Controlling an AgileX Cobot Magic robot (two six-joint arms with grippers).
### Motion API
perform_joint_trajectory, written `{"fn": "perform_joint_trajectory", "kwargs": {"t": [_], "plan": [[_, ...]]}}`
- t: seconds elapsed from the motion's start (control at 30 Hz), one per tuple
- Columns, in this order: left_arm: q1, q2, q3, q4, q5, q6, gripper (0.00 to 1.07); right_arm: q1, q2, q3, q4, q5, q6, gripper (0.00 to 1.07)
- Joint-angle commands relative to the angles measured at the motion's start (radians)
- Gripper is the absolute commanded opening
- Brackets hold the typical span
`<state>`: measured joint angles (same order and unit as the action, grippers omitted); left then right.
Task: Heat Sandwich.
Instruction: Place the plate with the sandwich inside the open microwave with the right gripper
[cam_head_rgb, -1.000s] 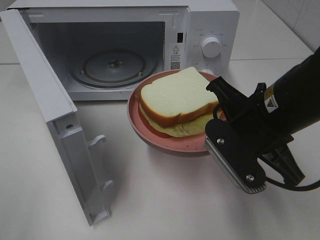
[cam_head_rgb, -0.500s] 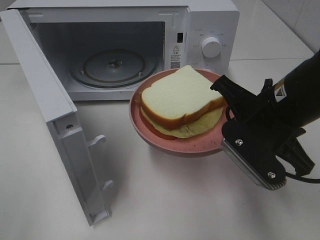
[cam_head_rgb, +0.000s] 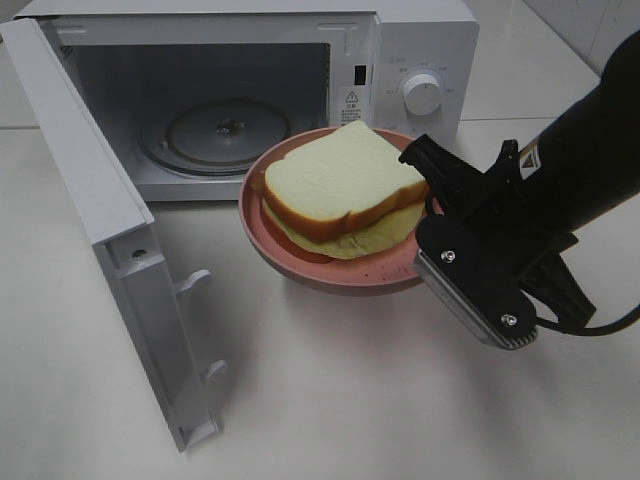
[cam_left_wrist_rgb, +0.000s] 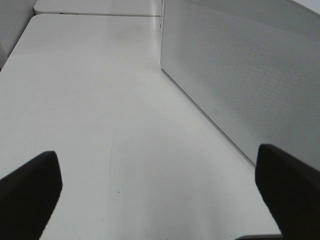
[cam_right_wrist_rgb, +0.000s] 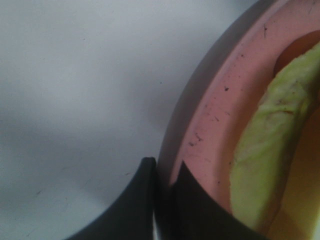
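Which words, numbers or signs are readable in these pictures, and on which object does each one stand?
No words or numbers can be read.
Warning sticker on the microwave front: a triangle warning sign; the print below it is too small to read.
Marks around the dial: too small to read.
Small label on the right arm: blurred.
Sandwich and plate: none.
Both wrist views: none.

White microwave (cam_head_rgb: 420, 60), door (cam_head_rgb: 110, 250) wide open, on white table (cam_head_rgb: 330, 400)
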<state>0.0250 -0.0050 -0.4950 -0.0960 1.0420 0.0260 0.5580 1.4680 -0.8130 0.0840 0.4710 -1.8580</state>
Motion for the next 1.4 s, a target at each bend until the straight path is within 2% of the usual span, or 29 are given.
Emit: {"fn": "perform_joint_trajectory", "kwargs": {"t": [0.03,0.3,0.47,0.87,1.0,1.4], "plan": [[-0.006,-0.019,0.002,0.002,-0.006,-0.003,1.03,0.003,0.014,-0.032,0.056,-0.013,-0.053,0.00],[-0.006,-0.019,0.002,0.002,-0.006,-0.003,1.03,0.005,0.065,-0.091,0.099,-0.012,-0.094,0.00],[-0.006,-0.019,0.002,0.002,-0.006,-0.003,1.03,0.039,0.094,-0.121,0.116,-0.013,-0.122,0.00],[-0.006,-0.019,0.002,0.002,-0.006,-0.003,1.03,0.061,0.179,-0.216,0.112,0.007,-0.124,0.00],[-0.006,-0.019,0.002,0.002,-0.006,-0.003,1.03,0.061,0.240,-0.300,0.107,0.039,-0.124,0.00],[-0.006,-0.019,0.002,0.002,-0.006,-0.003,1.03,0.061,0.334,-0.438,0.101,0.117,-0.124,0.00]]}}
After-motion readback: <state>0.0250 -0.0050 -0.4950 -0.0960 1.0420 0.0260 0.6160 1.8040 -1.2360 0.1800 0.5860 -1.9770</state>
